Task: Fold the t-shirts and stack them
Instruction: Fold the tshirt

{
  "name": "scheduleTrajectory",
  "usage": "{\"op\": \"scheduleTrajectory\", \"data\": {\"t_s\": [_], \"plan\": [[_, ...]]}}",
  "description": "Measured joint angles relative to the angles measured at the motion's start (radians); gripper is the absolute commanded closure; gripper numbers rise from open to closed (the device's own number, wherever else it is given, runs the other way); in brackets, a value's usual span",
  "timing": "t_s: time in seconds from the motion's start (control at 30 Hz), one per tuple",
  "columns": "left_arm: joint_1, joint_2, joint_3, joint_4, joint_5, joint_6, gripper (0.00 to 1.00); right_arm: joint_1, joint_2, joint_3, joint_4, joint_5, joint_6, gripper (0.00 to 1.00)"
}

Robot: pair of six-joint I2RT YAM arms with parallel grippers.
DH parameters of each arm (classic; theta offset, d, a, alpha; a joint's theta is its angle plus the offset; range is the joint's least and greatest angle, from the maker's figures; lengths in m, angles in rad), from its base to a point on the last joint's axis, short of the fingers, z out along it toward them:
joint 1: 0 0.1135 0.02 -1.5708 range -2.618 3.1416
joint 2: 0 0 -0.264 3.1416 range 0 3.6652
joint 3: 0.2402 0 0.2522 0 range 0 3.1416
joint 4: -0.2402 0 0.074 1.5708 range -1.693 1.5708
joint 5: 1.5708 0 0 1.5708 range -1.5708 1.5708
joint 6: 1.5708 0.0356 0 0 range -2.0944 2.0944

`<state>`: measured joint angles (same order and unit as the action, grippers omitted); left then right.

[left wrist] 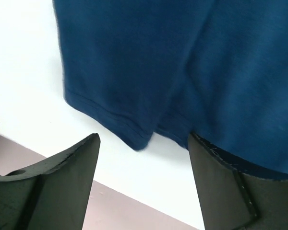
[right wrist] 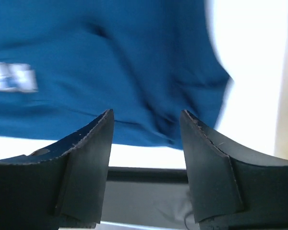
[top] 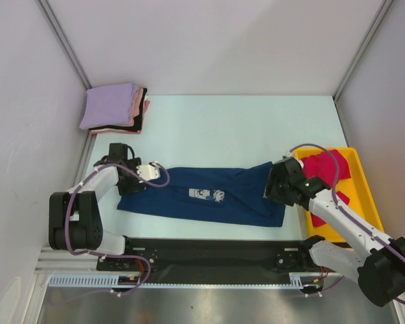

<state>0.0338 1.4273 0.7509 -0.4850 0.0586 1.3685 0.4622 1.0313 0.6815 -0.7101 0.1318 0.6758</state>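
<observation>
Left gripper (left wrist: 143, 139) hangs released, jaws wide, empty, over one end of the navy shirt (top: 169, 196); my right gripper (right wrist: 146, 115) gapes empty over its other end.

navy t-shirt (top: 202, 196) lies folded in a long band; lavender-topped stack (top: 115, 108) sits far left

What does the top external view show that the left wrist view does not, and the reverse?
Only the top external view: the folded stack in the far left corner, the yellow tray holding a crimson shirt, and the white print. Only the left wrist view: the stitched hem close up, and that the left gripper is open. Both: the navy shirt, the table and the left gripper.
</observation>
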Motion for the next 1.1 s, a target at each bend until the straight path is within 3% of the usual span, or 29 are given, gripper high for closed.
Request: {"op": "scheduleTrajectory", "data": {"t_s": [0.07,0.1,0.17,0.33,0.5,0.57,0.6,0.7,0.73,0.77,1.1], "plan": [[0.009,0.000,0.040,-0.080,0.013,-0.009,0.20,0.025,0.007,0.047,0.051,-0.007,-0.044,0.44],[0.018,0.000,0.068,-0.116,0.029,-0.018,0.20,0.032,0.032,0.064,0.082,-0.019,-0.071,0.53],[0.045,0.000,0.149,-0.196,0.061,-0.048,0.20,0.040,0.096,0.102,0.125,-0.046,-0.116,0.58],[0.076,-0.012,0.248,-0.203,0.110,-0.195,0.20,0.041,0.421,0.221,0.196,-0.074,-0.247,0.51],[0.076,-0.014,0.200,-0.184,0.132,-0.324,0.20,0.041,0.564,0.255,0.217,-0.105,-0.338,0.52],[0.076,-0.014,0.184,-0.183,0.137,-0.354,0.20,0.041,0.589,0.265,0.229,-0.124,-0.357,0.58],[0.076,-0.014,0.178,-0.183,0.138,-0.368,0.20,0.041,0.595,0.265,0.237,-0.133,-0.362,0.69],[0.076,-0.014,0.176,-0.182,0.142,-0.397,0.20,0.041,0.599,0.265,0.249,-0.155,-0.367,0.85],[0.076,-0.014,0.176,-0.181,0.145,-0.402,0.20,0.041,0.599,0.265,0.255,-0.162,-0.369,0.97],[0.076,-0.014,0.176,-0.181,0.146,-0.407,0.20,0.042,0.599,0.265,0.260,-0.167,-0.373,1.00],[0.076,-0.014,0.176,-0.177,0.146,-0.418,0.20,0.155,0.528,0.265,0.221,-0.163,-0.353,1.00]]}}
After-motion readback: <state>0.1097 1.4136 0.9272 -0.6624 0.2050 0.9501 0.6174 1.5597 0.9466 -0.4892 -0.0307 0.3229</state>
